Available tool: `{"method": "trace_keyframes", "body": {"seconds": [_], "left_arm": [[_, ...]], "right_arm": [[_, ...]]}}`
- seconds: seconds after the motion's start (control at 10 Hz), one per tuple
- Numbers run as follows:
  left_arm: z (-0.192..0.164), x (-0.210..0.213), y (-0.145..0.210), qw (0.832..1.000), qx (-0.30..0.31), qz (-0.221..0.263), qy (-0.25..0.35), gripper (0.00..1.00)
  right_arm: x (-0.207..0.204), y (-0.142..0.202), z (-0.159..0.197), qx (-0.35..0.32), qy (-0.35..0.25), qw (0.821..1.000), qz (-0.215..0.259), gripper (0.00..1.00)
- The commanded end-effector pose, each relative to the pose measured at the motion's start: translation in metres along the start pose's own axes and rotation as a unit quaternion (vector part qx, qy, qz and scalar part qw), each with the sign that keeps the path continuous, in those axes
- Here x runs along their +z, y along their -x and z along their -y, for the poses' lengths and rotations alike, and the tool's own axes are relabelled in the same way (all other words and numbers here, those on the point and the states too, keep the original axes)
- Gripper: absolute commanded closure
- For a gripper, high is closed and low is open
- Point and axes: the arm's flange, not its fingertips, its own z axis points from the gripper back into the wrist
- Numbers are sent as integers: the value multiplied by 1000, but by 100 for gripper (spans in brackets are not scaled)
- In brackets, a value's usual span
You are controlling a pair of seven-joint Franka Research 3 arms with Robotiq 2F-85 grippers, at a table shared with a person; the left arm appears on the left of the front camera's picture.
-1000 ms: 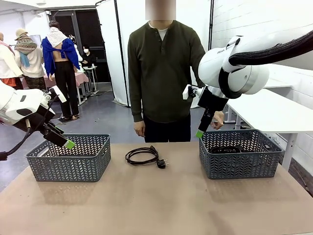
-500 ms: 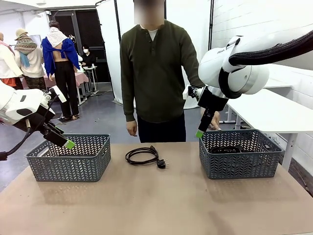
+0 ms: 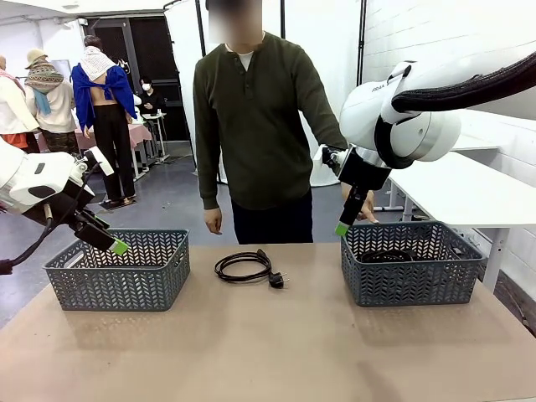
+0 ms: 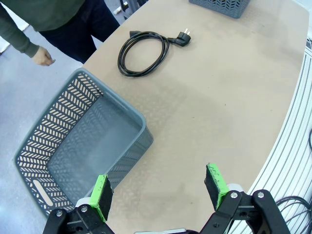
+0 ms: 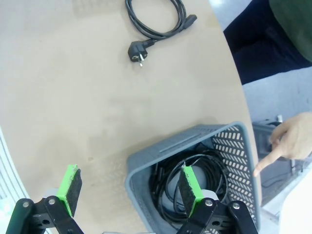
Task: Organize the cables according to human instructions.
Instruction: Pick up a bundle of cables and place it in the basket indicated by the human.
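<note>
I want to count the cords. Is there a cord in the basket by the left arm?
No, the left basket shows a bare floor in the left wrist view, and a coiled cable lies on the table.

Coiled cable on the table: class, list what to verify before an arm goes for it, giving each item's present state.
1. Coiled cable lies free on the table, between both baskets: ok.
2. Left gripper open, nothing held: ok.
3. Right gripper open, nothing held: ok.
4. Left basket has room, nothing inside: ok.
5. Right basket already holds cables: ok.
6. Person's hand points beside the right basket; whether it directs this cable there: cannot tell.
</note>
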Motion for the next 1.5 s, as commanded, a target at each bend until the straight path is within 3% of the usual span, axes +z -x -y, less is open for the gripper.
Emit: {"method": "trace_keyframes", "body": {"seconds": [0.0, 0.8, 1.4], "left_arm": [[-2, 0, 1, 1000, 3, 1, 0, 0], [-2, 0, 1, 1000, 3, 1, 0, 0], [-2, 0, 1, 1000, 3, 1, 0, 0]], "right_arm": [[0, 0, 0, -1, 0, 1000, 1, 0], [0, 0, 0, 0, 0, 1000, 0, 0], [-31, -82, 5, -128, 3, 990, -55, 0]]}}
